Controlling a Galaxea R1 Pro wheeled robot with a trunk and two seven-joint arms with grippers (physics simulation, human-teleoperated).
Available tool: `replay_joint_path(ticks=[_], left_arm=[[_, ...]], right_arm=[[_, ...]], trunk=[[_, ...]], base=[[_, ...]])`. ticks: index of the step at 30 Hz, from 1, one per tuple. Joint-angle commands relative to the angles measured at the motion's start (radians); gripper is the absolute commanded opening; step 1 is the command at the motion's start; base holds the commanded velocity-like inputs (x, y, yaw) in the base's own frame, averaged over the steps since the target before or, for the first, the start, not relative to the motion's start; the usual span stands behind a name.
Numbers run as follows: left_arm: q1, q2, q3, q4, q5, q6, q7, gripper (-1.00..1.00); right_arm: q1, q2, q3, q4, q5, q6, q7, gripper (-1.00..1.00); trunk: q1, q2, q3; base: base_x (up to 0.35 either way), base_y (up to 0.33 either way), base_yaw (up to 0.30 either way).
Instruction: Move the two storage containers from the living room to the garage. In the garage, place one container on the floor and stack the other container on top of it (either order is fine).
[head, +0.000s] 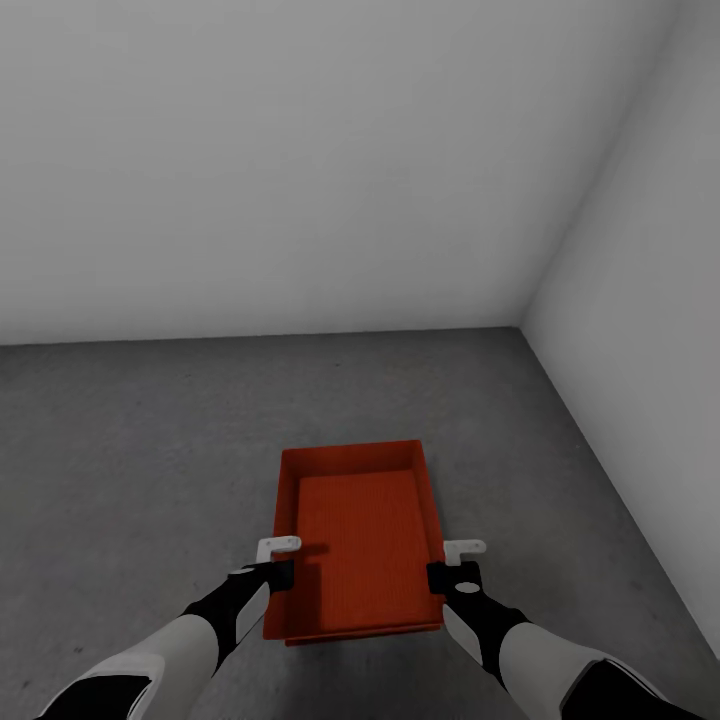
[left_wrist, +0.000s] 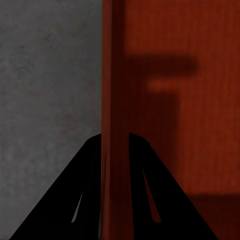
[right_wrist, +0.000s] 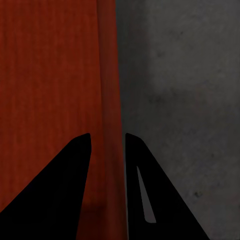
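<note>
A: Which step now? Where's the bin (head: 362, 540)?

B: Over the garage floor (head: 130, 440), near the corner. Left gripper (left_wrist: 116, 145) and right gripper (right_wrist: 107, 145) jaws clamped on opposite walls. Next, probably: lower flat, let go.

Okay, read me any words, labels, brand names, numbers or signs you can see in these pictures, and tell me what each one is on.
There is no readable text in any view.
Storage container: plain orange-red ribbed plastic, no label or brand mark.
Left gripper and right gripper: black and white parts, no markings visible.
White walls and grey concrete floor: bare, with no signs or numbers.
</note>
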Motion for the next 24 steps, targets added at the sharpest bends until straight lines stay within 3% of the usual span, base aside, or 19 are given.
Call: replay_joint_path(ticks=[1,24], left_arm=[[0.001,0.003,-0.051,0.038,-0.06,0.006,0.01,-1.0],[0.001,0.003,-0.051,0.038,-0.061,0.006,0.009,-1.0]], right_arm=[[-0.002,-0.01,-0.041,-0.002,0.0,-0.005,-0.004,-1.0],[-0.002,-0.01,-0.041,-0.002,0.0,-0.006,-0.004,-1.0]], trunk=[[0.0,0.0,-0.001],[0.0,0.0,-0.015]], base=[[0.0,0.0,0.0],[0.0,0.0,0.0]])
